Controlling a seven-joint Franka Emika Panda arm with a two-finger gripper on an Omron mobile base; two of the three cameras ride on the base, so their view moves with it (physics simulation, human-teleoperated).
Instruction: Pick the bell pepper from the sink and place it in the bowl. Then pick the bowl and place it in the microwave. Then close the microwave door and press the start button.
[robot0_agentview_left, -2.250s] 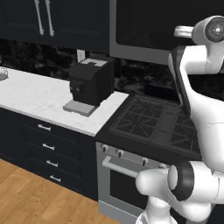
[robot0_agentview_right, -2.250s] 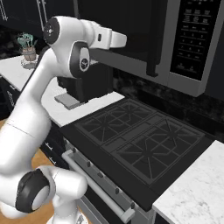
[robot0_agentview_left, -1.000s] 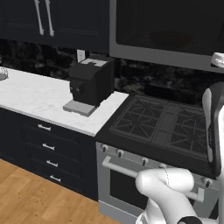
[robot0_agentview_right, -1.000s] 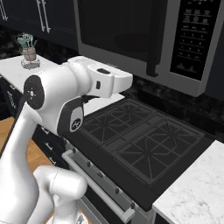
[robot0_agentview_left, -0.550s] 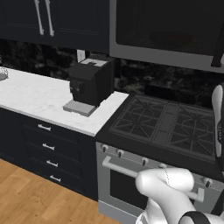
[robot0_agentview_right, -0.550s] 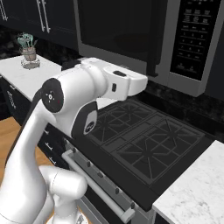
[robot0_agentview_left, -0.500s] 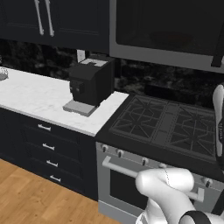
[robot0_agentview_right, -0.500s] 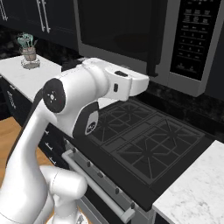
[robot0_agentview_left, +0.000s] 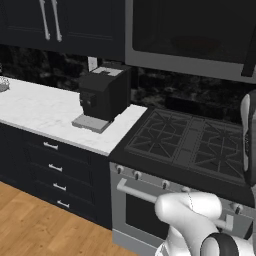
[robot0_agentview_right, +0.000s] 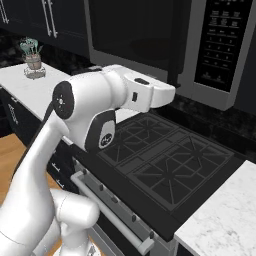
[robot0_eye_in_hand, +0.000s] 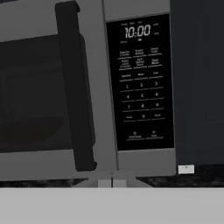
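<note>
Glossy white arm (robot0_agentview_right: 85, 110) of rounded, bulbous links, with dark grey round joint caps and a dark seam band between links.

The microwave (robot0_eye_in_hand: 109, 87) has a grey frame; its microwave door (robot0_eye_in_hand: 43, 92) carries dark glass and a black vertical handle bar (robot0_eye_in_hand: 76, 87). Right of that handle the control panel (robot0_eye_in_hand: 140, 83) is black with pale lettering — "10:00" at its top. Below the microwave, the stove (robot0_agentview_right: 165, 165) is black; left of it, the surface (robot0_agentview_left: 45, 115) is white marble — faintly grey-veined.
</note>
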